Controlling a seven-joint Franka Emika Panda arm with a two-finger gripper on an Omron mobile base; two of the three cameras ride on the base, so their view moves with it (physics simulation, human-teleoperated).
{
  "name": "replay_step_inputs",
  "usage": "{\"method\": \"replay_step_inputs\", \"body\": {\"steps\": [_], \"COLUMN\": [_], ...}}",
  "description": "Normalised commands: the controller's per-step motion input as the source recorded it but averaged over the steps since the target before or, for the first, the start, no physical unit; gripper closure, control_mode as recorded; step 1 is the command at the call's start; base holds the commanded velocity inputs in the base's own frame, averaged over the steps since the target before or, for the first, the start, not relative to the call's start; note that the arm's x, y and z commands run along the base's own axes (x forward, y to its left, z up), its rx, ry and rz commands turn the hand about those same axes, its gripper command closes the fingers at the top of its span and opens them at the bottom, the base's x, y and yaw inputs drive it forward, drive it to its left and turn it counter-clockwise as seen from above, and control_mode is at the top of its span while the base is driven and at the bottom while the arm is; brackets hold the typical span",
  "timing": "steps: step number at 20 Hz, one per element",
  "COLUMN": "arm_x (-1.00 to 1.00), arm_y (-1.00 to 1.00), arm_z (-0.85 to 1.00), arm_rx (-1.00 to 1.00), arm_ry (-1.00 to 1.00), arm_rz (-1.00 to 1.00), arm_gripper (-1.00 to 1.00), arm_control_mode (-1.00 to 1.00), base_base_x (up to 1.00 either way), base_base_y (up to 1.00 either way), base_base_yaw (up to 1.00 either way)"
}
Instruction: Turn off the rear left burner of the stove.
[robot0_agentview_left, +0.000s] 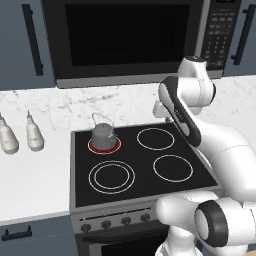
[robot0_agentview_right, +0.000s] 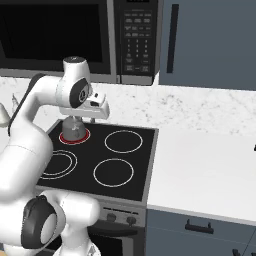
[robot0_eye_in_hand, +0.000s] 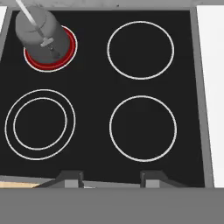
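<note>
Rear left burner (robot0_eye_in_hand: 50, 54) glowing red under grey kettle (robot0_eye_in_hand: 41, 30), far left of stove (robot0_agentview_left: 145, 187). Gripper (robot0_eye_in_hand: 111, 179) held high, fingers spread, empty. Front knobs (robot0_agentview_left: 116, 221) to be approached low; matching knob to be confirmed first.

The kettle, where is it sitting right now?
The small grey kettle sits on the glowing red rear left burner, at the back left of the stove, behind the double-ringed front burner and below the microwave.
</note>
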Motion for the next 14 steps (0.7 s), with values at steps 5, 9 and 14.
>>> {"method": "replay_step_inputs", "body": {"steps": [5,9,14], "arm_x": [-0.24,-0.69,-0.84], "arm_y": [0.13,0.56,0.97], "arm_z": [-0.05,-0.23,-0.37], "arm_rx": [-0.05,-0.21,-0.4], "arm_ry": [0.0,0.0,0.0], "arm_rz": [0.02,0.14,0.3], "arm_gripper": [-1.0,-1.0,-1.0], "arm_control_mode": [-1.0,-1.0,-1.0], "base_base_x": [0.0,0.0,0.0], "base_base_y": [0.0,0.0,0.0], "base_base_yaw": [0.0,0.0,0.0]}}
